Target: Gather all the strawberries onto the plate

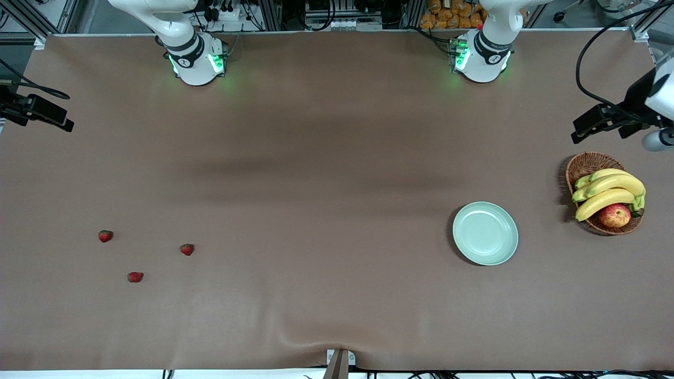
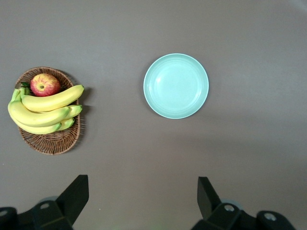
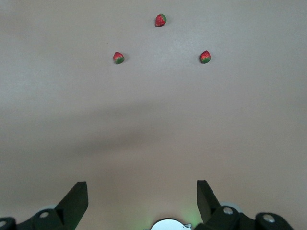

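Observation:
Three strawberries lie on the brown table toward the right arm's end: one (image 1: 105, 236), one (image 1: 187, 249), and one (image 1: 135, 277) nearest the front camera. They also show in the right wrist view (image 3: 160, 20), (image 3: 118, 57), (image 3: 205, 57). The pale mint-green plate (image 1: 485, 233) sits empty toward the left arm's end and shows in the left wrist view (image 2: 176, 86). My left gripper (image 2: 143, 181) is open and empty, high over the table by its base. My right gripper (image 3: 141, 183) is open and empty, high over its base. Both hands show in the front view.
A brown wicker basket (image 1: 584, 164) with bananas (image 1: 605, 195) and a red-yellow apple (image 1: 615, 215) stands beside the plate at the left arm's end; it also shows in the left wrist view (image 2: 50, 141). My black grippers overhang both table ends.

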Tool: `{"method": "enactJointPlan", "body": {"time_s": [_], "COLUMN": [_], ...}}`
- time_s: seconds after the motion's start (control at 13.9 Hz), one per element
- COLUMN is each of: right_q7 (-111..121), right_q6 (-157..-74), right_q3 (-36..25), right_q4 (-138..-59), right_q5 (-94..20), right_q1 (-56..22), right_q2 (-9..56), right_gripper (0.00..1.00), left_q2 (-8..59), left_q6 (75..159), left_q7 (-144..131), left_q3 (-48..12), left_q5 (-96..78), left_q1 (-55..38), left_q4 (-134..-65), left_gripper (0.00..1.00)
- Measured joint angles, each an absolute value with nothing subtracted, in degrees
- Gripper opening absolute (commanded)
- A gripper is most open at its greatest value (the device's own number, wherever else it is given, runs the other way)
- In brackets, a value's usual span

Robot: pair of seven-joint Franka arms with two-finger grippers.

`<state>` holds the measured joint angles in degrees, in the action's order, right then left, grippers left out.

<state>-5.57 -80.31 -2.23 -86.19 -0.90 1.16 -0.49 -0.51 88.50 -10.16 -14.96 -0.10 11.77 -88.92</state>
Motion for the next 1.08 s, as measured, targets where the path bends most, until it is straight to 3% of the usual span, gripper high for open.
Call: {"method": "enactJointPlan", "body": {"time_s": [0.29,0.72,1.08], "right_q7": [-5.54,-5.53,-5.22], "right_q6": [-80.78,-86.08,-97.45], "right_q3": [-2.04,-1.85,-1.84], "right_q4": [-86.75,-87.12,-89.64], "right_q5": [-1.12,-1.44,-1.45], "right_q1": [-1.57,-5.57,-6.08], "right_q2": [1.66,13.73,24.11], "right_gripper": [1.0,1.0,1.0], "left_q2": [-0.55,-0.57,-0.51], "left_q6": [88.26,88.03,88.03], "left_q7": [-10.16,-10.16,-10.16], "left_q3": [-15.05,-14.99,-15.39], "left_q5": [-0.1,-0.1,-0.1], "left_q1": [11.94,13.52,13.7], "left_q4": [-88.73,-88.53,-88.54], "left_gripper": [1.0,1.0,1.0]}}
